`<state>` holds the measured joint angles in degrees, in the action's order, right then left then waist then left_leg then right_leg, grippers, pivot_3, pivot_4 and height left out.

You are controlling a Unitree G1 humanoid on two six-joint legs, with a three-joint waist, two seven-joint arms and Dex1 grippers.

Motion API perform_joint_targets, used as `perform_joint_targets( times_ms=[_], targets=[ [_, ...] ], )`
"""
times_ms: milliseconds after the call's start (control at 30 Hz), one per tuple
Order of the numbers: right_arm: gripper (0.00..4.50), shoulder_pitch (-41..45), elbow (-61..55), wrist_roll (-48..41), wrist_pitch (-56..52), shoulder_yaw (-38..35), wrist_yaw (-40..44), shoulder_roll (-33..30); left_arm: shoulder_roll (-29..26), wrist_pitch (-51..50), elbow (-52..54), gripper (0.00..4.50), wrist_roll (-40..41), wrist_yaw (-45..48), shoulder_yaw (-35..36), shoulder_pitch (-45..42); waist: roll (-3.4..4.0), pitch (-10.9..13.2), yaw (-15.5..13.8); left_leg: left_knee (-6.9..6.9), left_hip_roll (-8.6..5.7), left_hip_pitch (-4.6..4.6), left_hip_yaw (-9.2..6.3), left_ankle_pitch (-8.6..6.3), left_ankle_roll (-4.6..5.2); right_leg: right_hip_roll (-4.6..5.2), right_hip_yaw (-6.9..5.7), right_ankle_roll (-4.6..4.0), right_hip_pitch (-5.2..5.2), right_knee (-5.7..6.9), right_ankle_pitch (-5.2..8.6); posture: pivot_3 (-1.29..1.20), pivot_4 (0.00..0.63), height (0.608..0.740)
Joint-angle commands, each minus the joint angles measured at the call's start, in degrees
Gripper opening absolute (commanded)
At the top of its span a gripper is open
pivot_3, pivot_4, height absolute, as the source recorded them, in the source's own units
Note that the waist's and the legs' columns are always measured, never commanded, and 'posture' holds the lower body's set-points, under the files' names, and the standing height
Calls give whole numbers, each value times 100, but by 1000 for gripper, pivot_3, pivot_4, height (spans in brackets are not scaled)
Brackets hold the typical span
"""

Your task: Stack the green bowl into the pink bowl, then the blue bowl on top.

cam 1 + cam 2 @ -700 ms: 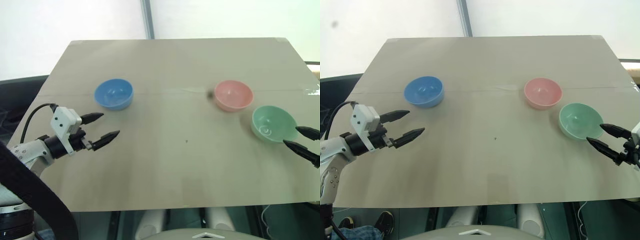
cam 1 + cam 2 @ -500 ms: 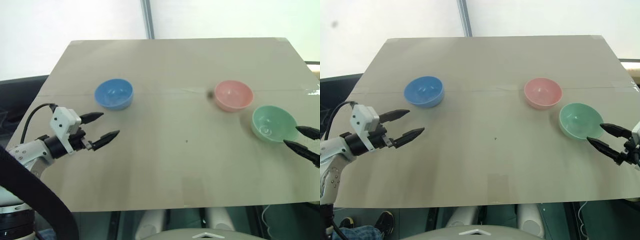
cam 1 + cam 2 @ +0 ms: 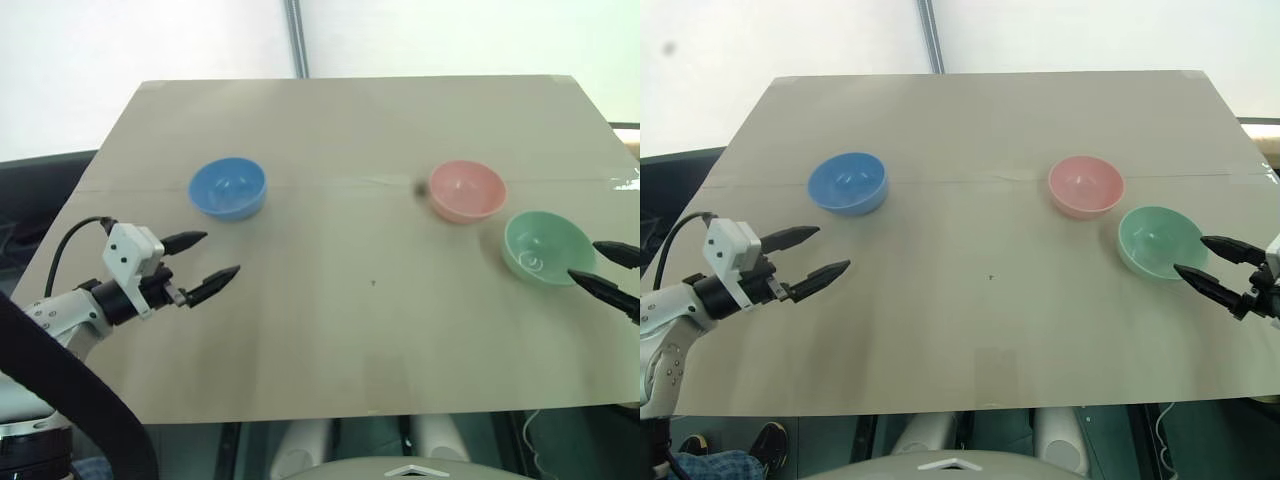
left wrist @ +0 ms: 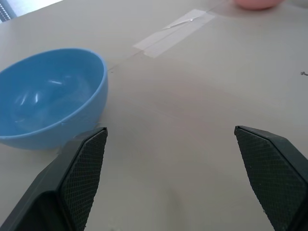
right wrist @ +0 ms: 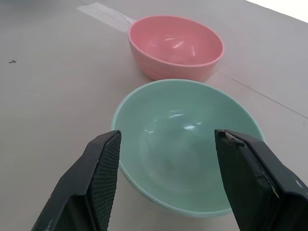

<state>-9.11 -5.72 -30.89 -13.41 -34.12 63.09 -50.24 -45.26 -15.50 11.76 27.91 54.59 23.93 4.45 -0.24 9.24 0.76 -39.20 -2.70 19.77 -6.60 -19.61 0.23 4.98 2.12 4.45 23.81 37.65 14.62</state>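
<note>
While the head views show the blue bowl point(image 3: 228, 189) upper left, pink bowl point(image 3: 467, 191) and green bowl point(image 3: 547, 248) right, with both the left gripper point(image 3: 207, 263) and right gripper point(image 3: 1207, 260) open and empty, the right wrist view frames green just ahead, so grasping it seems next.

No text, label, brand, number or sign can be read anywhere: the plastic bowls and the beige tabletop point(image 3: 350, 330) carry no lettering.
</note>
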Motion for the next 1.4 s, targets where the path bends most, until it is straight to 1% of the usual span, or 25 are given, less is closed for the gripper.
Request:
perform_joint_targets(
  times_ms=[33, 200, 367, 500, 633, 733, 933, 1067, 1233, 1333, 1400],
  targets=[
    [3390, 126, -17, -55, 35, -81, 13, -89, -40, 126, 157, 4500, -30, -21, 54, -18, 0, 0, -1, 0, 0, 0, 0, 0, 0, 0, 0, 0, 0, 0, 0, 0, 150, 740],
    [3390, 309, -81, -37, -68, -28, -60, -144, -23, 145, 110, 4500, -85, -34, -9, -86, 0, 0, -1, 0, 0, 0, 0, 0, 0, -1, -1, 0, 0, 0, 0, 0, 150, 740],
    [3390, 505, -477, -173, -529, 130, -156, -244, -65, 224, 100, 4500, -158, 20, -100, -135, 1, 0, -1, 0, 0, 0, -1, 0, 0, 0, -1, 0, 0, 1, 0, 0, 150, 740],
    [3390, 740, -841, -214, -835, 388, -264, -360, -153, 212, 156, 4500, -170, 112, -159, -140, 0, 0, 6, 0, 0, 2, -1, 0, 0, 1, -1, 0, 0, -2, 0, 0, 150, 740],
    [3390, 1195, -969, -199, -1208, 854, -372, -491, -73, 203, 249, 4500, 145, 268, -58, -233, 1, 0, 3, -1, 1, 0, -1, 0, 0, -1, -2, 0, 1, 2, 0, 0, 150, 740],
    [3390, 1590, -825, 67, -1301, 1344, -399, -625, -112, 202, 253, 4500, 274, 422, -43, -270, 1, 0, 0, -2, 1, 2, -5, 0, 0, 0, -7, 0, 1, 0, 0, 0, 150, 740],
    [3390, 2503, -739, 546, -1439, 2386, -558, -559, -155, 232, 225, 4500, 362, 637, -42, -310, 1, 2, 6, -1, 0, 5, -6, 0, 0, 0, -9, 0, 4, -3, 0, 0, 150, 740],
    [3390, 3427, -636, 1029, -1661, 3277, -738, -343, -146, 225, 335, 4500, 488, 749, -46, -332, 2, 2, 32, -2, 0, 10, -4, 0, -1, 1, -8, 0, 9, -3, 0, 0, 150, 740],
    [3390, 4338, -397, 1595, -2079, 4160, -789, -95, -118, 214, 390, 4500, 503, 801, -105, -317, 2, 3, 14, -1, 0, 20, -12, 0, -1, 1, -15, -1, 18, -7, 0, 0, 150, 740],
    [3390, 4797, 7, 1992, -2262, 4679, -772, 87, -78, 226, 398, 4500, 509, 818, -160, -347, 1, 3, 15, -2, -2, 33, -15, 0, -1, 4, -18, -1, 27, -12, 0, 0, 150, 740],
    [3390, 5037, 454, 2354, -2196, 5011, -806, 237, -43, 215, 409, 4500, 518, 800, -207, -392, 1, 3, 15, -3, -2, 39, -17, 0, -1, 4, -21, -1, 33, -13, 0, 0, 150, 740]
  ],
)
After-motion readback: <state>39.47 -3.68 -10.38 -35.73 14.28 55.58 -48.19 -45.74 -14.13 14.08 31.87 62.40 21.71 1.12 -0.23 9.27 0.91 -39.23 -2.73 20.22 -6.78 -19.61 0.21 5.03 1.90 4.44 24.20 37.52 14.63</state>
